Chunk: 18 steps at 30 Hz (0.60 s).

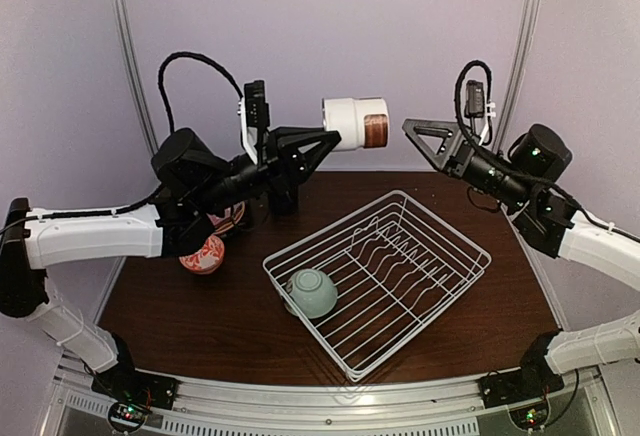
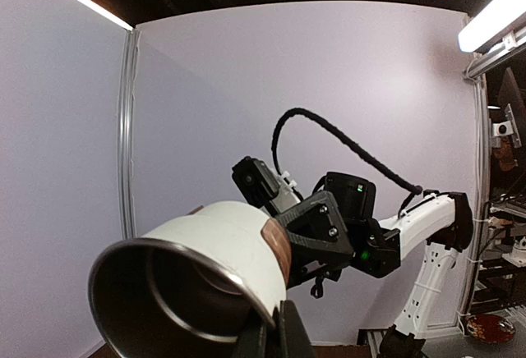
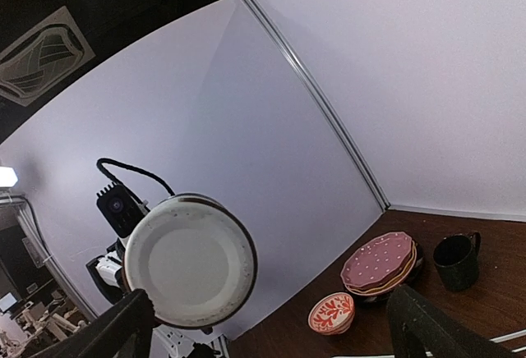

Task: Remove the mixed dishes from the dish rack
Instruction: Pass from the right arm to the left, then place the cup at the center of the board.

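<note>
My left gripper (image 1: 333,139) is shut on the rim of the white-and-brown cup (image 1: 356,122) and holds it on its side, high above the table's far edge. In the left wrist view the cup (image 2: 197,280) fills the lower left, with my gripper (image 2: 271,329) pinching its rim. My right gripper (image 1: 425,139) is open and empty, just right of the cup; in its own view the gripper (image 3: 271,337) faces the cup's base (image 3: 189,261). The white wire dish rack (image 1: 440,256) holds a pale green bowl (image 1: 312,293). The black utensil is out of view.
On the table's far left stand a red-and-white patterned bowl (image 3: 332,313), stacked pink and yellow plates (image 3: 380,263) and a dark green mug (image 3: 456,261). The bowl also shows in the top view (image 1: 203,254), beside my left arm.
</note>
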Motion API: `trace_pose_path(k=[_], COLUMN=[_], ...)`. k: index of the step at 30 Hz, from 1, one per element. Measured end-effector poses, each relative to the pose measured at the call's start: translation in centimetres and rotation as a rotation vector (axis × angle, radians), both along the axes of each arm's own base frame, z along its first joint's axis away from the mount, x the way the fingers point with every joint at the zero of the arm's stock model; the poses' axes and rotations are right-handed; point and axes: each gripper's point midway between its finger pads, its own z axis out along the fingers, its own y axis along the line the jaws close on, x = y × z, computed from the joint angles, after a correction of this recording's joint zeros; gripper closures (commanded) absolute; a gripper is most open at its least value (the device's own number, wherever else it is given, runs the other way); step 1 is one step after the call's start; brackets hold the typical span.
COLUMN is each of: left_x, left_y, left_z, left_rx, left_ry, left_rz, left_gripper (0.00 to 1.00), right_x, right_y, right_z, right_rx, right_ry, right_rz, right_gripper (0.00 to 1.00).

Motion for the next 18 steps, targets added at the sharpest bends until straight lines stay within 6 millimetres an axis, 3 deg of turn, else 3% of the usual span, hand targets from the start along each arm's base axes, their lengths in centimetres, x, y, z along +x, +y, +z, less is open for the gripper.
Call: trace_pose_path(k=[5, 12, 14, 18], left_x=[0.7, 6.8, 8.1, 11.1], left_y=[1.3, 2.8, 3.7, 5.6], left_z=[0.8, 0.5, -0.4, -5.1], left_rx=[0.037, 0.298, 0.376, 0.587], left_ry=[0.036, 0.194, 0.219, 0.28], left_rz=[0.073, 0.424, 0.515, 0.688], left_gripper=[1.0, 1.0, 1.0, 1.0], right_x=[0.9, 1.0, 1.1, 1.3], right_y=[-2.3, -2.9, -2.9, -2.8], right_z=[-0.1, -1.7, -2.3, -3.3], right_rx=[-0.013, -0.09, -0.114, -0.153], right_ry=[0.004, 0.028, 0.036, 0.051], right_rz=[-0.067, -0.094, -0.098, -0.102], right_gripper=[0.0, 0.0, 0.0, 0.0])
